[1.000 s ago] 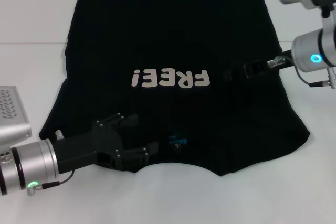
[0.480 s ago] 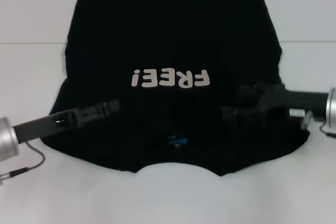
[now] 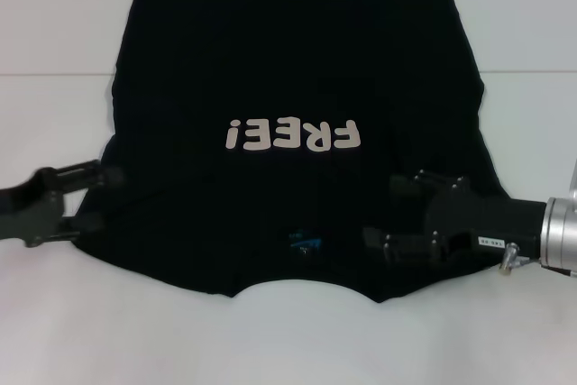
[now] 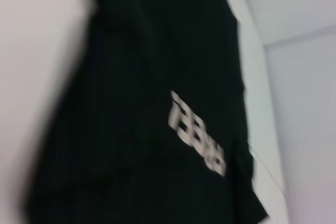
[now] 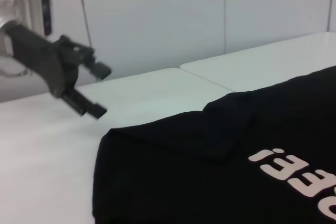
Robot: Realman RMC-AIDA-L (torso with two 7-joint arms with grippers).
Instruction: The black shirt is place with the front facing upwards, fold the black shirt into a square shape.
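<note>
The black shirt (image 3: 297, 60) lies flat on the white table (image 3: 54, 123), front up, with off-white "FREE!" lettering (image 3: 293, 135) and a small blue neck label (image 3: 305, 242) at the near edge. Its sides are folded inward. My left gripper (image 3: 90, 203) is open and empty at the shirt's near left edge. It also shows in the right wrist view (image 5: 97, 90), open above the table beside the shirt (image 5: 220, 182). My right gripper (image 3: 383, 212) is open and empty over the shirt's near right part. The left wrist view shows the shirt (image 4: 136, 129) blurred.
The table is made of white panels with a seam (image 3: 532, 72) running across behind the grippers. A pale wall (image 5: 184, 14) stands beyond the table. Bare table lies on both sides of the shirt and along the near edge (image 3: 288, 349).
My left gripper has drawn back to the left, off the shirt's near left part. My right gripper has come nearer, from the shirt's right side to its near right part.
</note>
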